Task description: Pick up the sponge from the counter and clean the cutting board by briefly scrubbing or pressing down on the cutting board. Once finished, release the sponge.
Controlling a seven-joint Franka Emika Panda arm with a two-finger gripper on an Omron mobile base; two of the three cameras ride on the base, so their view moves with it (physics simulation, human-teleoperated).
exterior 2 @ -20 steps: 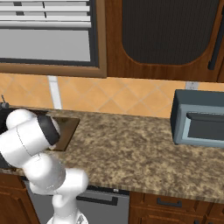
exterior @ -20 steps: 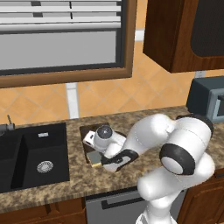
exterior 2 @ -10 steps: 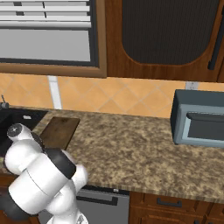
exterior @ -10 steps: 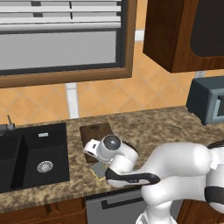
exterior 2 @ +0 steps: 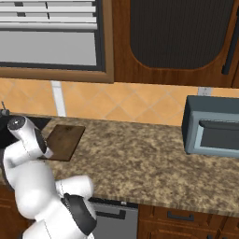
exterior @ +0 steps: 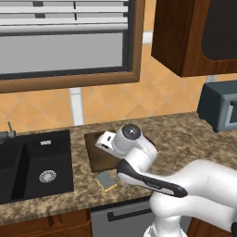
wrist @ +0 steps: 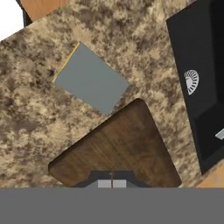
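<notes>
Since the earlier left base pictures, the arm has swung back from low over the counter's front edge, where its hand covered the sponge (exterior: pixel 106 179); the wrist now sits higher, above the cutting board (exterior: pixel 104 154). The sponge is now uncovered on the counter (exterior: pixel 185 139), lying flat just in front of the board's near edge, close to it but apparently not touching.

Judgement: the sponge has already been moved from the board to the counter and let go, so the scrubbing step seems done.

In the hand view the sponge (wrist: pixel 91 83) lies grey side up with a thin orange strip along one edge, beside a rounded corner of the cutting board (wrist: pixel 118 151). The sink basin (wrist: pixel 201 78) lies to one side.

Gripper (wrist: pixel 111 183): the two tips meet at a thin seam with nothing between them, so it appears closed and empty. The grey band cuts off the tips' lower part.

In the right base view the arm's own body hides the sponge, and part of the cutting board (exterior 2: pixel 65 140) shows. In the left base view the wrist hides the board's right part and the fingers cannot be made out
</notes>
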